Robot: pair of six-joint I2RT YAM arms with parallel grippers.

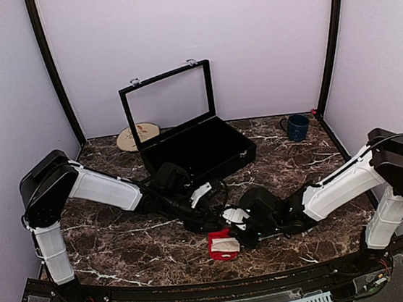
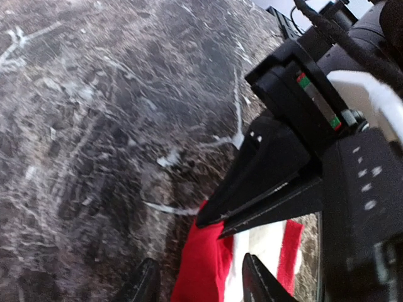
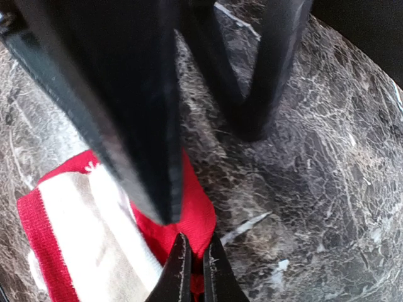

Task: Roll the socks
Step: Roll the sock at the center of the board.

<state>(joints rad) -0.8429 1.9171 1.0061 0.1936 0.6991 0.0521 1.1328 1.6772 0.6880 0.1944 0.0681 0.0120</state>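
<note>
The right tool (image 3: 196, 246) pinched the red edge of the socks (image 1: 223, 245); the left tool (image 2: 199, 264) stood wide over them.

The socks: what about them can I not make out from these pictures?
Top view: the socks are small and partly under the right claw; one or two, cannot tell.
Left wrist view: the bottom edge cuts them off; the right claw covers their upper part.
Right wrist view: the left claw hides their middle.
</note>
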